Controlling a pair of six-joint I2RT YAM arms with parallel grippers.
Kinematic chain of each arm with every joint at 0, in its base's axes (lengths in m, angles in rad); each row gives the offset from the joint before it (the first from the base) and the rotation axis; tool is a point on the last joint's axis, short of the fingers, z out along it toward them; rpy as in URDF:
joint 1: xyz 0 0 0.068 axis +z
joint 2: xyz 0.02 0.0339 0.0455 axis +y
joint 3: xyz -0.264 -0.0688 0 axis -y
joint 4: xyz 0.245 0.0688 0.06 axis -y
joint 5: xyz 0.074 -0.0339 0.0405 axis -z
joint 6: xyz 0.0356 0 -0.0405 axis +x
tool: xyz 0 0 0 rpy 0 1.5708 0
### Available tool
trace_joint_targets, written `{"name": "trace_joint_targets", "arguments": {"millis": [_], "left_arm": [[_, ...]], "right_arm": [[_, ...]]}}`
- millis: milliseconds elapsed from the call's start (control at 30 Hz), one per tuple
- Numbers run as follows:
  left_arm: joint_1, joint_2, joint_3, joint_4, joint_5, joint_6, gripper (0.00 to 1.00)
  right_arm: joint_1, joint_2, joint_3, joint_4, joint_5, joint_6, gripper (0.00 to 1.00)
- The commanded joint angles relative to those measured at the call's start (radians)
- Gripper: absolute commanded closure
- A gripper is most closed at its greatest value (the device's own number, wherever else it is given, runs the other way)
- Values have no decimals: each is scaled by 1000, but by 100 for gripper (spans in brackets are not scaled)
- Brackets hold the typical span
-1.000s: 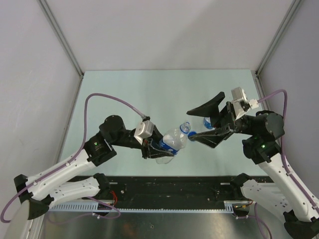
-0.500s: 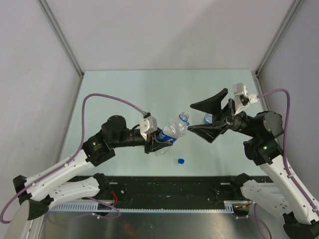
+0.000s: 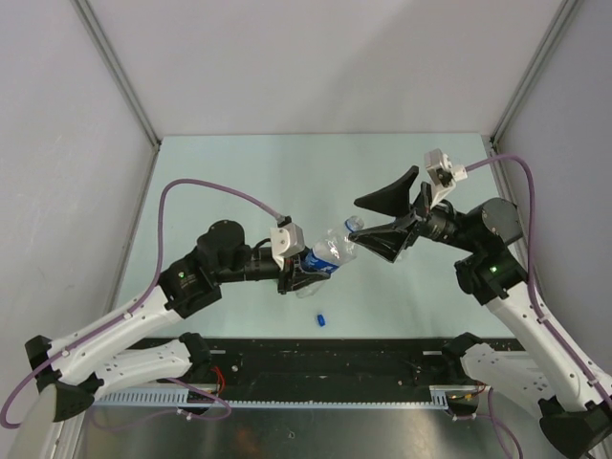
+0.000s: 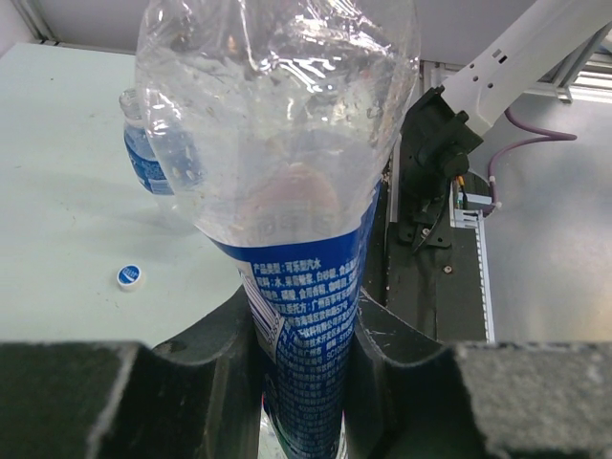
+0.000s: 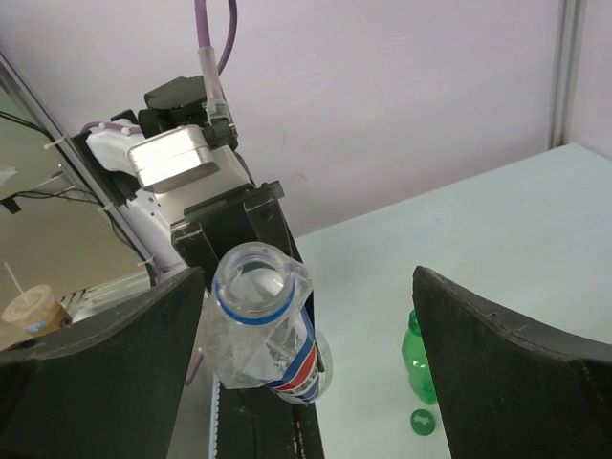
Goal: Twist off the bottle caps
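1. The left gripper (image 3: 302, 273) was clamped on the labelled midsection of the held bottle (image 3: 331, 252). It carried the bottle above the table (image 3: 239, 172), tilted, with the neck pointing right.
2. The mouth of that bottle was open. The blue cap (image 3: 321, 317) lay loose on the table, close to the near edge.
3. The right gripper (image 3: 356, 218) had its jaws wide apart on either side of the open mouth and held nothing. Whether a finger brushed the neck could not be told.
4. The green cap (image 5: 421, 421) lay on the table just beside the green bottle (image 5: 421, 361), so this one also appeared done.
5. The second clear bottle (image 4: 151, 158) was on the table beyond the held one. Whether it was capped could not be told, but a white cap with a blue top lay near it. It was judged to be likely already uncapped.
6. The two grippers were close together at mid-table, so the room between them was tight. The walls (image 3: 57, 143) were well apart from both. The blue cap, so near the edge, was judged at risk of being knocked off.
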Motion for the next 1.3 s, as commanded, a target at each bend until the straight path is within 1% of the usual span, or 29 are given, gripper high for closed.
{"name": "trace_joint_targets", "arguments": {"millis": [0, 167, 333, 433, 467, 500, 533, 567, 633, 767, 867, 967, 1067, 1167, 1233, 1267], "left_arm": [[-3, 5, 50, 21, 36, 25, 100], [-4, 7, 49, 21, 55, 25, 100], [-3, 13, 50, 23, 63, 26, 100], [-3, 15, 49, 23, 64, 26, 100], [-3, 16, 49, 23, 63, 27, 100], [-3, 15, 49, 22, 62, 28, 100], [-3, 15, 49, 22, 61, 27, 100], [-3, 14, 48, 22, 59, 29, 100], [-4, 12, 45, 22, 57, 30, 100], [-4, 3, 39, 22, 44, 34, 100], [-4, 0, 38, 23, 33, 35, 98], [-4, 0, 36, 22, 30, 35, 94], [-4, 4, 34, 22, 23, 34, 88], [-3, 5, 28, 23, -2, 32, 77], [-3, -1, 21, 22, -18, 30, 67], [-3, -7, 18, 22, -27, 31, 59]], "right_arm": [[-2, 28, 8, 50, -39, 45, 9], [12, 48, 8, 62, -70, 50, 25], [25, 45, 8, 65, -70, 47, 48], [29, 41, 8, 64, -70, 47, 65], [30, 41, 9, 63, -68, 47, 72], [30, 42, 8, 61, -65, 48, 84], [30, 44, 8, 59, -62, 47, 92], [30, 48, 9, 55, -59, 46, 96], [31, 52, 7, 53, -60, 47, 99], [33, 52, 8, 44, -61, 39, 100], [35, 48, 7, 31, -53, 22, 100], [36, 47, 8, 14, -41, 8, 100], [36, 47, 8, 0, -26, -2, 100], [36, 50, 8, -13, -12, -11, 100], [37, 55, 8, -15, -8, -14, 100], [37, 58, 8, -13, -8, -16, 100]]}}
